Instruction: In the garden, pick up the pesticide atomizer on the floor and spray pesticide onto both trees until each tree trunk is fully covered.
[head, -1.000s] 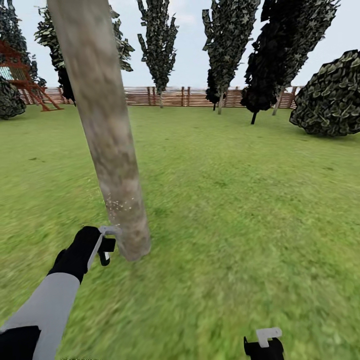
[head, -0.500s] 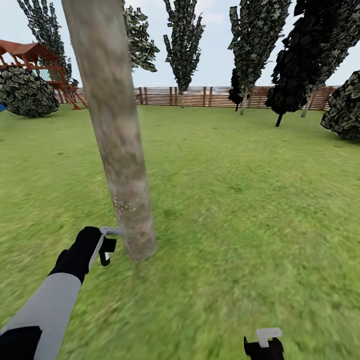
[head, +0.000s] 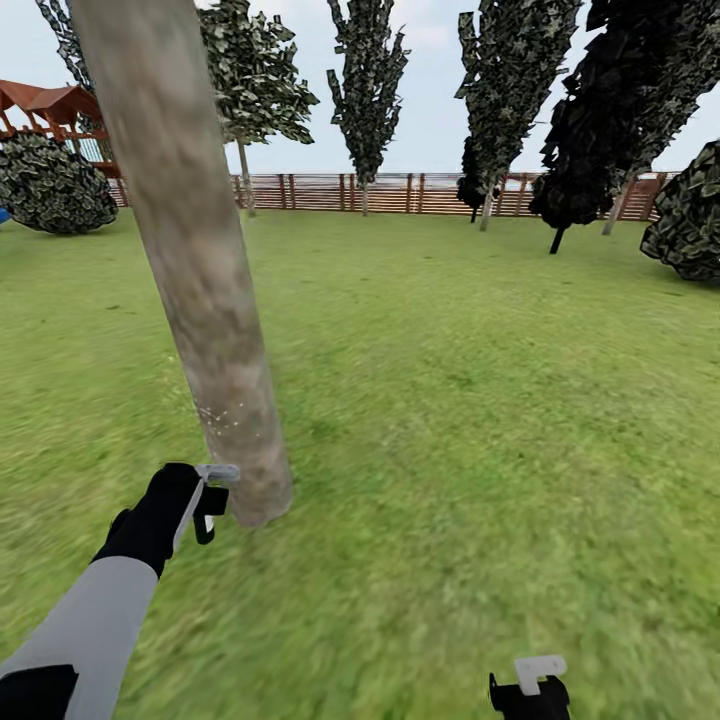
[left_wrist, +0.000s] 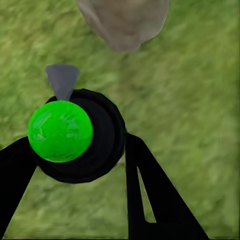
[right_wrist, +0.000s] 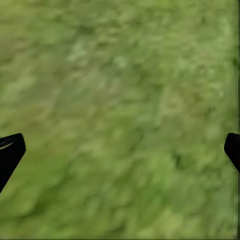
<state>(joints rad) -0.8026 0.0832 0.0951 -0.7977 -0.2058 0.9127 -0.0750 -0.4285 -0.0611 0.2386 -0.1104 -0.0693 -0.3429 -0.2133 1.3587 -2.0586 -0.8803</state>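
2 left fingers clamp atomizer, upright, nozzle toward trunk base; right fingers wide apart, nothing held.

Counting things in the garden

There is one thick tree trunk close up, and one leafy tree with a thin trunk behind it. Four tall, narrow dark trees stand by the one wooden fence. Two round bushes sit at the sides. One red play frame is far off. One sprayer has one green ball on top. Two grippers show.
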